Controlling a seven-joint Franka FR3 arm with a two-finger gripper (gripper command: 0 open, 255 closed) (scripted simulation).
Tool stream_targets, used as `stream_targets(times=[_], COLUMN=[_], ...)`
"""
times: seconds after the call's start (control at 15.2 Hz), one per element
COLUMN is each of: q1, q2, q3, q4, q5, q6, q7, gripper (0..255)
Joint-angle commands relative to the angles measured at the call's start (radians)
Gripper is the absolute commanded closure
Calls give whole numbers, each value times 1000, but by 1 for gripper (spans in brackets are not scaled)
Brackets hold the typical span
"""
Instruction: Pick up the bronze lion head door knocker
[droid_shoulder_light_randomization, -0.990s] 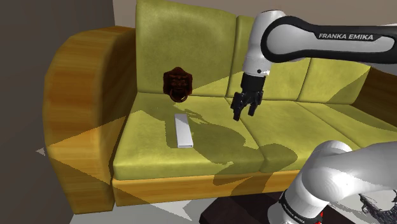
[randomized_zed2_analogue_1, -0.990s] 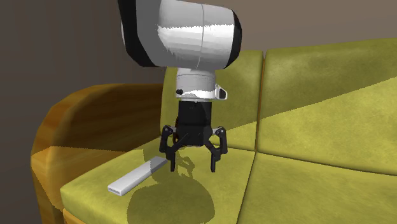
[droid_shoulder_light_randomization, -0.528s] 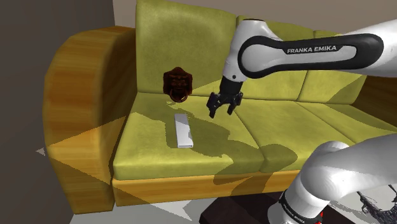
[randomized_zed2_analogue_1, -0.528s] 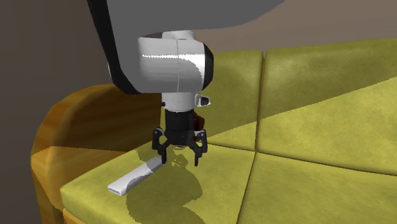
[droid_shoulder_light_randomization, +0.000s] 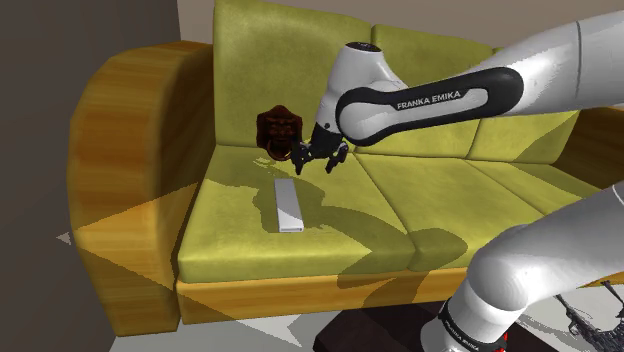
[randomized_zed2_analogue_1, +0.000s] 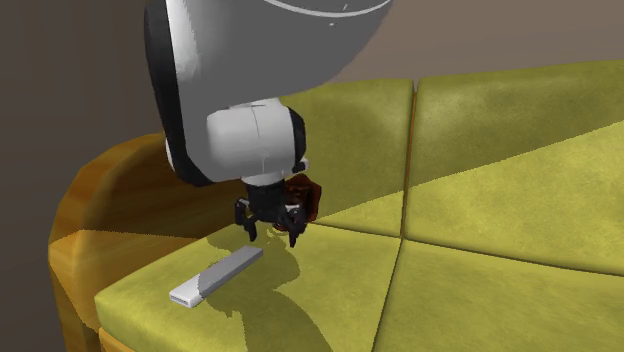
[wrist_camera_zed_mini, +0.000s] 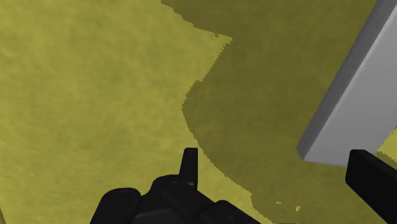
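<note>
gripper (droid_shoulder_light_randomization: 318, 158) fingers spread wide, nothing held | hovers just beside dark lion-head knocker (droid_shoulder_light_randomization: 277, 130) | grey slab (droid_shoulder_light_randomization: 287, 205) lies near on sofa seat (droid_shoulder_light_randomization: 235, 215)

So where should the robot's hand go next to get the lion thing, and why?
Probably a small shift toward the shoulder view's left, to bring the open gripper around the dark brown lion head knocker. The knocker sits against the sofa back, and the gripper hangs just beside it, fingers apart, not yet around it.
</note>
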Motion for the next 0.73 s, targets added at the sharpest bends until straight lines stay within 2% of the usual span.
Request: stream_targets(times=[0.0,0.33,0.53,0.66], q1=[-41,-165,-232,-258], q2=[59,213,314,387], q3=[45,165,230,258], q4=[38,152,242,311], q5=[-57,-276,-464,-603], q6=[68,189,217,213], q7=[83,334,519,647], gripper=[0,0,0,0])
